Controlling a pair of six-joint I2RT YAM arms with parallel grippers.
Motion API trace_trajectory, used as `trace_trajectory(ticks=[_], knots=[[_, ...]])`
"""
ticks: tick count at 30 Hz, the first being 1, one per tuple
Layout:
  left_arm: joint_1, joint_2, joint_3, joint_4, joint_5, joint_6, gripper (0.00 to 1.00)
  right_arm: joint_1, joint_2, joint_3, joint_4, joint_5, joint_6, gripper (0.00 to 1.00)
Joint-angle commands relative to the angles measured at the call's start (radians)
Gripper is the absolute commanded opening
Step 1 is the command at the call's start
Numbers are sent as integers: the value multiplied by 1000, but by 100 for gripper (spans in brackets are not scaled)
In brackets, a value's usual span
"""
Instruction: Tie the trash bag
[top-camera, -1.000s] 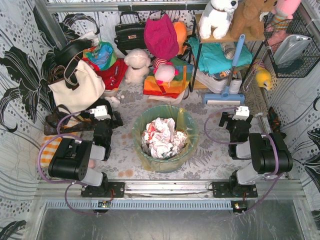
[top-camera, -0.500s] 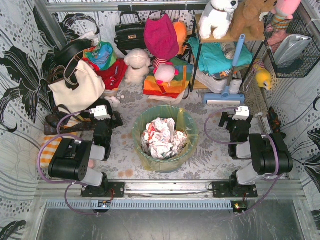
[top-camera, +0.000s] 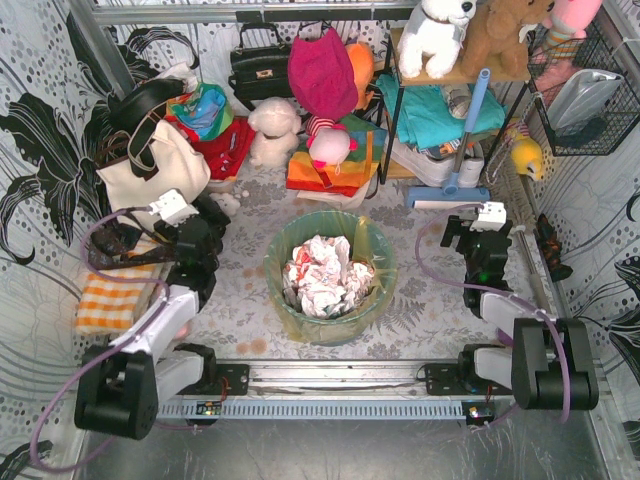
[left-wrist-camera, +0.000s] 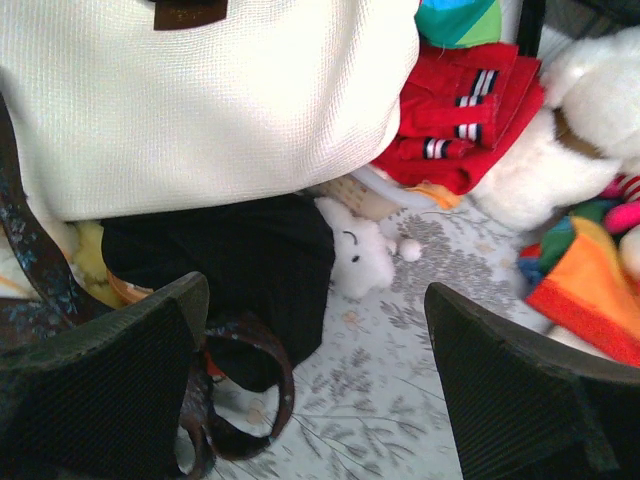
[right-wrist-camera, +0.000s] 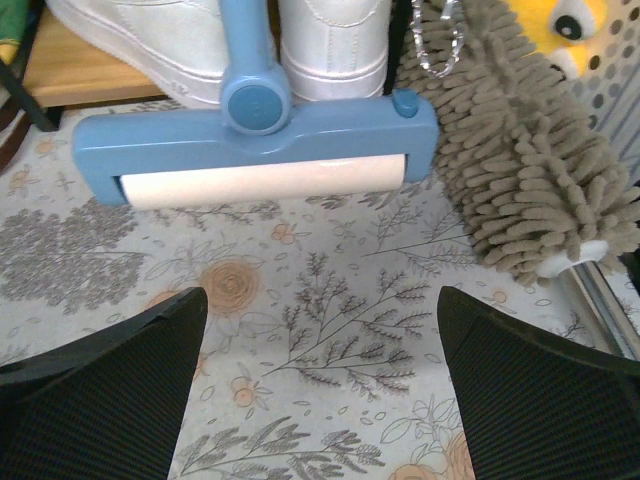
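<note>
The trash bag (top-camera: 374, 243) is thin yellow plastic lining a teal round bin (top-camera: 330, 328) in the middle of the floral mat, its mouth open, with crumpled white paper (top-camera: 322, 275) inside. My left gripper (top-camera: 210, 214) is open and empty, left of the bin and apart from it, facing the cream tote; in the left wrist view (left-wrist-camera: 315, 390) a dark strap loop, black cloth and mat show between its fingers. My right gripper (top-camera: 470, 232) is open and empty, right of the bin; the right wrist view (right-wrist-camera: 320, 390) shows bare mat between its fingers. The bag shows in neither wrist view.
A cream tote bag (top-camera: 150, 170) with black straps, a small white plush (left-wrist-camera: 360, 255) and a dark strap loop (left-wrist-camera: 250, 390) lie ahead of my left gripper. A blue lint roller (right-wrist-camera: 255, 150) and a brown duster (right-wrist-camera: 520, 170) lie ahead of my right. An orange checked cloth (top-camera: 110, 300) lies far left.
Both arms have stretched out from their folded pose. My left gripper moved left and back toward the tote; my right gripper moved slightly back. The bag has not moved.
</note>
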Motion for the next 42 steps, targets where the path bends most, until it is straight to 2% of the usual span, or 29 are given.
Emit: trace_trajectory(ticks=[1,9,12,19,21,29,36,42], knots=[[-8,-94,80,-363,-15,-201,98,-5,-81,59,-226,-108,89,97],[-9,-151,115,-700,303,-363,98,-5,-182,202,-607,-233,263,97],[-10,-162,106,-778,385,-387,98,-5,-193,270,-735,-306,264,99],[-11,-208,62,-867,603,-459,98,-6,-245,315,-876,-468,303,99],[-20,-220,51,-890,645,-482,99,-6,-249,335,-926,-507,317,96],[-169,-273,18,-988,697,-617,97,-5,-229,397,-1090,-675,344,85],[-296,-346,-7,-1111,661,-728,88,-5,-273,378,-1123,-676,357,83],[-373,-436,-85,-1154,624,-830,82,-5,-282,385,-1131,-681,361,83]])
